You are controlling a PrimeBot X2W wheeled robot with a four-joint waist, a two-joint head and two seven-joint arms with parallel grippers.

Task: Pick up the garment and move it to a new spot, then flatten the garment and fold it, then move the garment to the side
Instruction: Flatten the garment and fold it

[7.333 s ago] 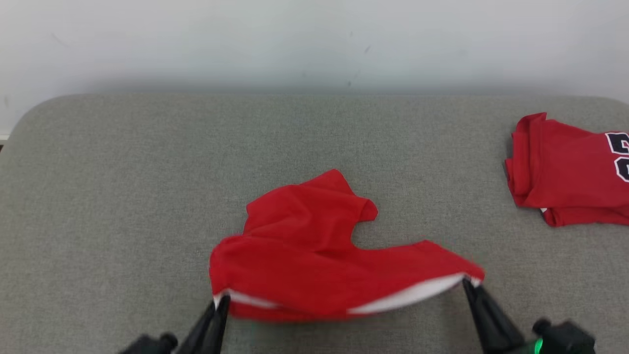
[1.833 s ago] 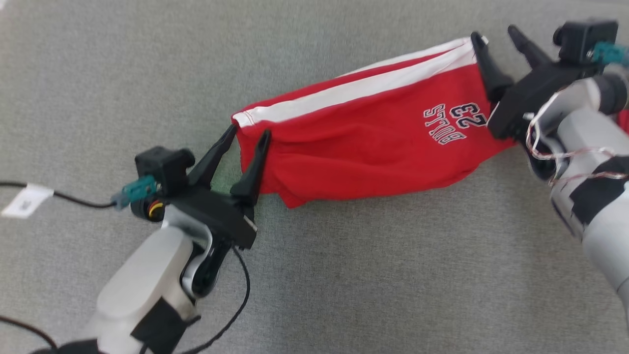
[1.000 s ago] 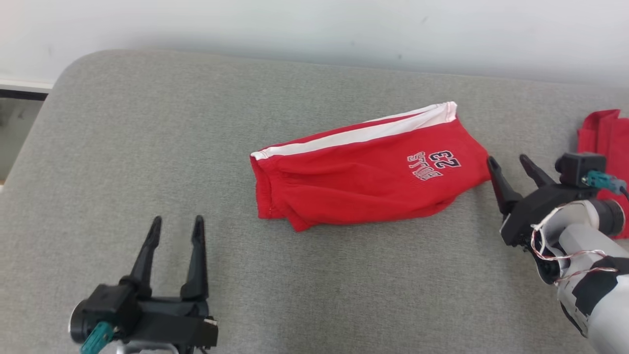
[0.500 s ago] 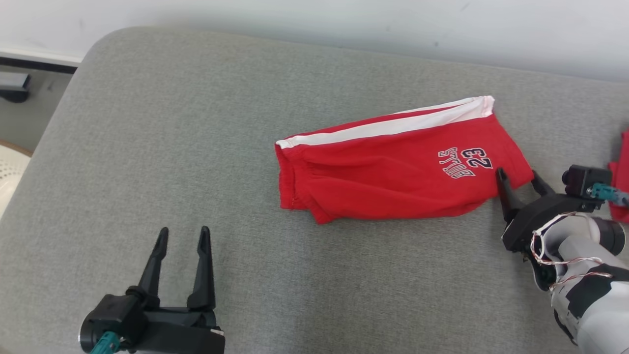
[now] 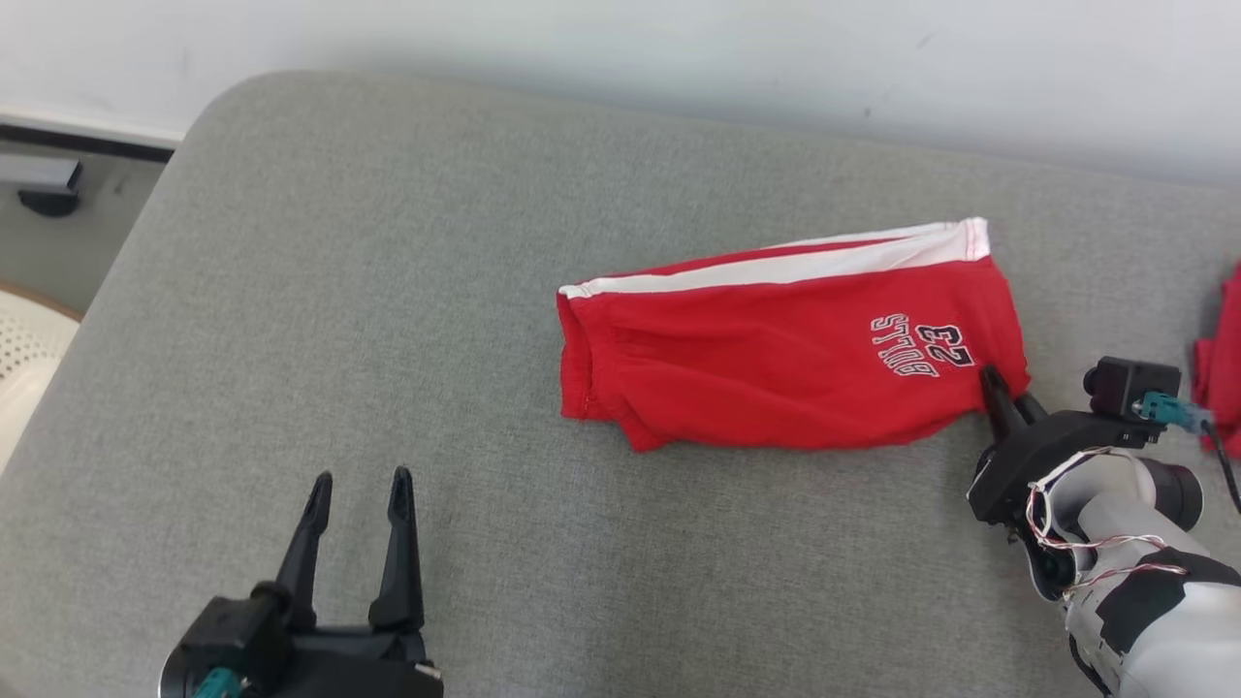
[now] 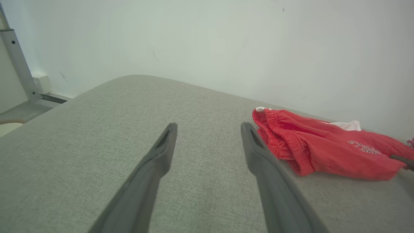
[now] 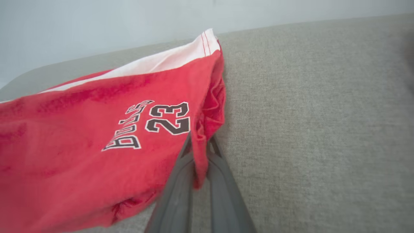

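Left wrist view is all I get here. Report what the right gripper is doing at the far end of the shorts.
Observer: The right gripper is shut on a fold at the hem of the shorts.
Operator: Tell me where the print sits.
Observer: The print lies face up at that same end, turned sideways in the head view.
Operator: Name anything beyond that gripper.
Observer: Another red garment lies at the head view's right edge, apart from the shorts.
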